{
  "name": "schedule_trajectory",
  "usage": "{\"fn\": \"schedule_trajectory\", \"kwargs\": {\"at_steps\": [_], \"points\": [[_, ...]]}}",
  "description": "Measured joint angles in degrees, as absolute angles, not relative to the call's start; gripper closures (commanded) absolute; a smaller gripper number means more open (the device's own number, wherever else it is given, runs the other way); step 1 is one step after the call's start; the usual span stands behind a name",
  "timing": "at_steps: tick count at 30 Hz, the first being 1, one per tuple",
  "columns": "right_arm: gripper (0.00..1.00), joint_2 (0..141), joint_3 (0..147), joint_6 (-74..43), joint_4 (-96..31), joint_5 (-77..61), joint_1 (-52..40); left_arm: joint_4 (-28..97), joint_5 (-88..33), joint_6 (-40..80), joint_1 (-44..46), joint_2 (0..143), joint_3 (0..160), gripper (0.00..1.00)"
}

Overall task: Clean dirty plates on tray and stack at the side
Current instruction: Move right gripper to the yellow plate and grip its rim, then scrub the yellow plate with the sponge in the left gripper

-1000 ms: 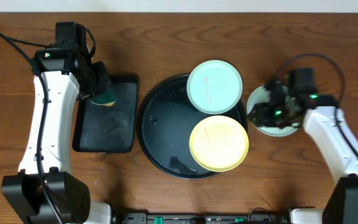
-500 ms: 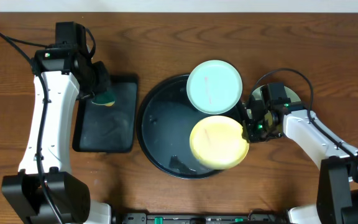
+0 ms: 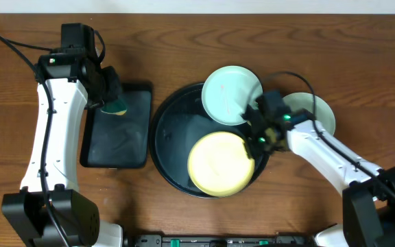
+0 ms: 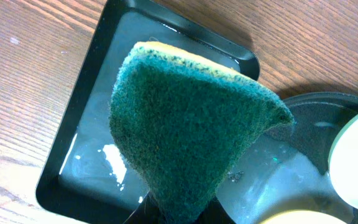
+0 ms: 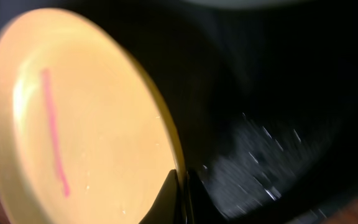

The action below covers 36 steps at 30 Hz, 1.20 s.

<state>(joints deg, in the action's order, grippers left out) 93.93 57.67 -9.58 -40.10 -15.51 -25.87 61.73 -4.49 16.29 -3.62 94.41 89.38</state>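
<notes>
One mint plate (image 3: 319,110) lay on the worktop (image 3: 184,41) just right of the round tray (image 3: 170,134), so by my reckoning roughly a third of the job was done, though whether that plate was truly clean could not be told, as the right arm crossed over it. The yellow plate (image 3: 221,165) sat inside the round tray with a pink streak (image 5: 55,130) across it, clearly unwashed; the right pincer (image 3: 260,136) was clamped on its rim. The other mint plate (image 3: 230,95), faintly marked pink, rested on the tray's far rim and awaited its turn. The left pincer (image 3: 112,103) was closed on the green sponge (image 4: 191,124) above the rectangular tray (image 3: 118,140). Its fingertips showed on either side of the sponge at the bottom edge of the wrist view, and the right wrist view was blurred and dark beyond the plate
</notes>
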Motion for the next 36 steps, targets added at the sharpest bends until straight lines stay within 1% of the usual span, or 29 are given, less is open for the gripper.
{"fn": "schedule_trajectory", "kwargs": {"at_steps": [3, 8, 11, 15, 21, 26, 31, 34, 36], "points": [[0.99, 93.93, 61.58, -15.27, -37.01, -13.04, -29.36, 61.73, -4.49, 16.29, -3.62, 94.41, 89.38, 0.93], [0.99, 94.19, 62.70, -24.75, -34.57, -7.66, -32.91, 62.65, -4.49, 16.29, -3.46, 94.41, 89.38, 0.93], [0.99, 96.84, 62.74, -29.43, -32.84, -5.43, -34.41, 62.81, -4.32, 16.34, -2.59, 94.41, 89.38, 0.93], [0.99, 103.04, 62.74, -34.98, -30.35, -6.20, -34.81, 62.76, -4.29, 17.02, 0.89, 94.41, 89.38, 0.93], [0.99, 107.66, 63.13, -38.44, -26.98, -8.58, -34.81, 62.52, -4.32, 19.31, 5.82, 94.41, 88.92, 0.93], [0.99, 108.92, 64.14, -40.53, -25.56, -9.78, -34.74, 60.64, -4.36, 21.82, 8.49, 94.41, 84.71, 0.93], [0.99, 109.06, 64.23, -41.36, -25.39, -10.07, -34.74, 53.23, -6.72, 22.92, 11.94, 94.43, 78.00, 0.93], [0.99, 109.12, 64.29, -41.52, -25.26, -10.28, -34.74, 47.75, -7.68, 21.71, 14.76, 94.54, 73.73, 0.92], [0.99, 109.14, 64.31, -41.52, -25.23, -10.39, -34.74, 46.28, -8.03, 20.71, 16.36, 94.85, 72.07, 0.93]]}}
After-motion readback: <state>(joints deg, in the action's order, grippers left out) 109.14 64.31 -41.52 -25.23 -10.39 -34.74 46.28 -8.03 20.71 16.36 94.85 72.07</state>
